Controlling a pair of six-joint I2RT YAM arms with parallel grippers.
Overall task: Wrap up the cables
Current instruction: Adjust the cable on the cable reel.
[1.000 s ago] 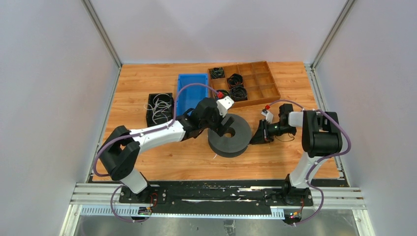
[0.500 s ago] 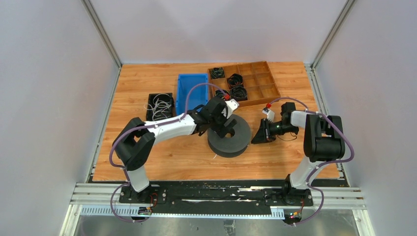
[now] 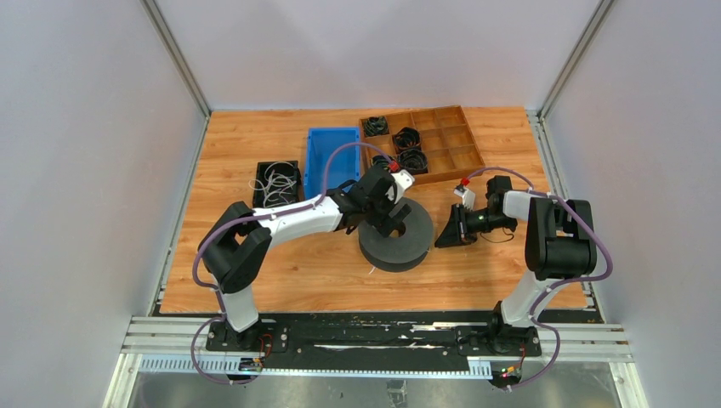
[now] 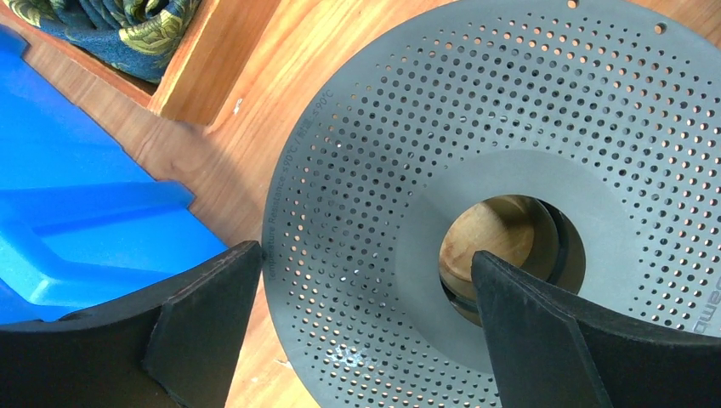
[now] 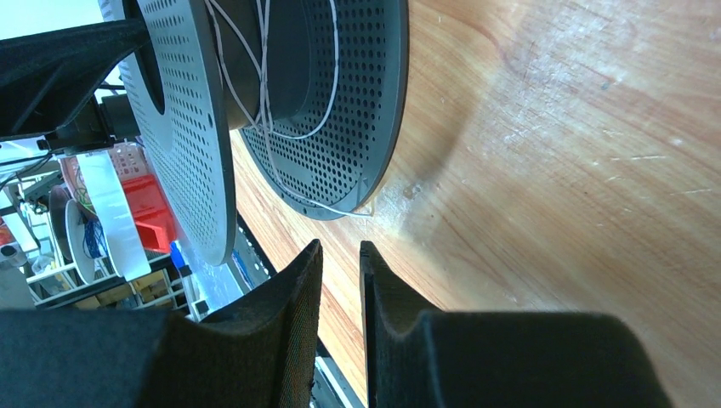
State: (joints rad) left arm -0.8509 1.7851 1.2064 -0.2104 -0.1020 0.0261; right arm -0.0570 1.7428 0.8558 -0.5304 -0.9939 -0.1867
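Above the spool, the left end effector is wide open near a blue bin; right end effector's grip unclear.

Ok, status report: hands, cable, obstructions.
Left hand open above spool. Right hand nearly closed, slim gap, nothing seen in it, beside spool. Cable loose round spool core, one strand off rim. Nothing blocking.

My left arm and right arm have white shells between chunky black joints. A thin purple hose loops along each arm from base to wrist. Each wrist has a small white block with a red tip. My fingers are broad, matt black wedges. Both bases are bolted to a black rail
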